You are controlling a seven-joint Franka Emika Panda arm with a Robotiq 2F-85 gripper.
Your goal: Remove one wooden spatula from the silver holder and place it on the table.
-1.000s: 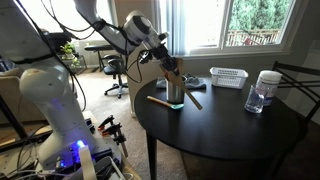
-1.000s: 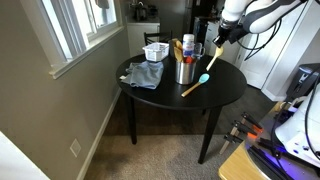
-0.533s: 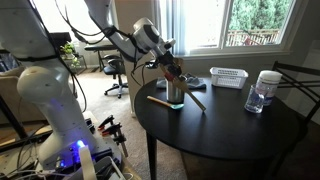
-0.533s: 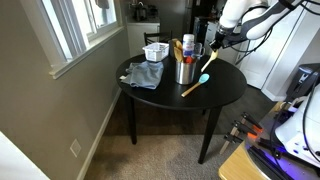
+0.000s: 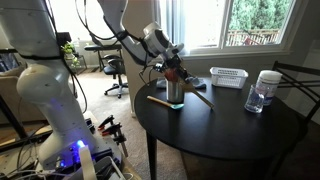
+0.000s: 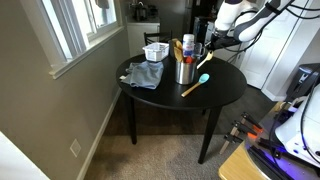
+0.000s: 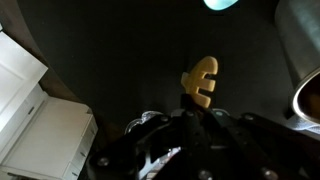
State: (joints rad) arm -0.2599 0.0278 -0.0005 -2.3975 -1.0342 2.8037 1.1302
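My gripper [image 5: 175,65] [image 6: 212,47] is shut on the pale wooden spatula [image 7: 200,80], whose slotted head sticks out past the fingers in the wrist view. In both exterior views the spatula [image 6: 207,61] [image 5: 200,95] hangs tilted in the air beside the silver holder [image 5: 176,92] [image 6: 185,72], above the black round table [image 5: 235,140] [image 6: 215,98]. The holder stands upright with other browner utensils in it. Where my fingertips grip the slotted head is hidden in shadow.
A thin wooden utensil with a greenish end [image 5: 160,99] [image 6: 195,83] lies on the table by the holder. A white slotted basket [image 5: 229,77] [image 6: 155,51], a clear drinking glass [image 5: 262,92] and a grey-blue cloth [image 6: 145,75] also sit on the table.
My gripper has shifted down and sideways, carrying the spatula with it. Nothing else on the table moved.
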